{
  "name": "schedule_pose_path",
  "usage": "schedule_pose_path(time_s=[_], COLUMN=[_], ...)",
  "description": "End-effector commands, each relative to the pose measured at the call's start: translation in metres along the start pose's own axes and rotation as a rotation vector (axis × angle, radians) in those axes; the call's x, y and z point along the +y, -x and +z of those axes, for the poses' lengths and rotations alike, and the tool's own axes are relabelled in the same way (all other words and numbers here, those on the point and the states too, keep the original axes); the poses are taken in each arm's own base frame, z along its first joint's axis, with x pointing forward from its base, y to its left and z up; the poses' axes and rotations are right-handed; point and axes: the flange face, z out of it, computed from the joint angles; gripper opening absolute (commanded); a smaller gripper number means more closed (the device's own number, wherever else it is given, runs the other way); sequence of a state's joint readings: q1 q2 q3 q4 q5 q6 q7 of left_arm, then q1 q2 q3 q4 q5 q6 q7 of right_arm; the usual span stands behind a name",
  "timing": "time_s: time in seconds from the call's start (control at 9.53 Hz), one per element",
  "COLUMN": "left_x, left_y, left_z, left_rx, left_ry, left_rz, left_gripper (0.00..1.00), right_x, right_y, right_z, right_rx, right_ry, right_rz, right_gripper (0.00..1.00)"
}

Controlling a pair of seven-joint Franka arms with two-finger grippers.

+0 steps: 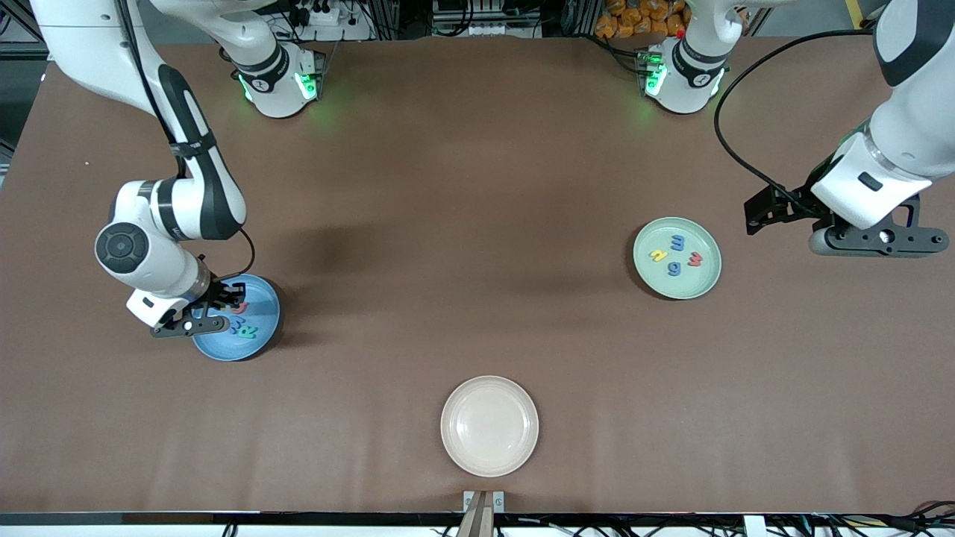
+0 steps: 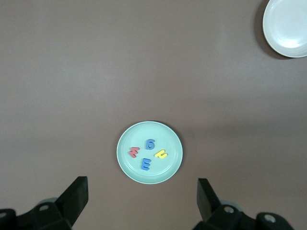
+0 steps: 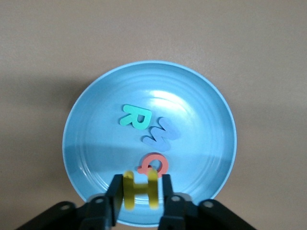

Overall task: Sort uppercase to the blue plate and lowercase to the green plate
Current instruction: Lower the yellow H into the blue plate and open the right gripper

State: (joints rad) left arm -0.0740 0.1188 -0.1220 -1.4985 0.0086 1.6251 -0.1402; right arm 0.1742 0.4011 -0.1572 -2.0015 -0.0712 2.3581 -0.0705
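Right gripper (image 3: 139, 191) low over the blue plate (image 1: 265, 332), its fingers (image 3: 116, 191) narrowly parted with the yellow H (image 3: 140, 190) upright between them, whether still gripped or just let go you cannot tell. Part them fully and lift straight, so the H drops flat beside the red Q (image 3: 154, 164), blue M (image 3: 161, 134) and green R (image 3: 135, 117). Left gripper (image 2: 141, 201) waits, wide open and empty, above the tabletop (image 1: 462, 224) beside the green plate (image 1: 709, 280), which holds four lowercase letters (image 1: 675, 255). An empty cream plate (image 1: 489, 425), well apart, obstructs nothing.

The front view looks down across the table. The left wrist view sits high above the green plate (image 2: 149, 152), the right wrist view close over the blue plate (image 3: 192, 96); the front view shares both.
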Motion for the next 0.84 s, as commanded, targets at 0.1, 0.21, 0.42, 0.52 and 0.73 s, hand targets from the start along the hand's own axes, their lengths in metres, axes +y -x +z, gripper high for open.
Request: schedule_pose_path(time_s=[0.1, 0.21, 0.42, 0.52, 0.73], left_x=[-0.015, -0.017, -0.017, -0.011, -0.011], left_y=[0.009, 0.012, 0.013, 0.014, 0.013], left_z=[-0.02, -0.027, -0.029, -0.027, -0.027], left_rx=[-0.043, -0.057, -0.06, -0.063, -0.063], left_ry=[0.006, 0.001, -0.004, -0.006, -0.006], left_rz=[-0.014, -0.014, 0.025, 0.027, 0.021], left_gripper=[1.0, 1.0, 1.0, 1.0, 1.0], right_x=[0.021, 0.033, 0.05, 0.049, 0.044], right_y=[0.008, 0.01, 0.014, 0.021, 0.028], right_z=[-0.051, -0.071, -0.111, -0.139, -0.207], right_rx=[0.07, 0.09, 0.137, 0.138, 0.112], right_ry=[-0.023, -0.023, -0.02, -0.026, -0.031], right_rz=[0.031, 0.05, 0.075, 0.079, 0.077], right_gripper=[1.0, 1.0, 1.0, 1.0, 1.0])
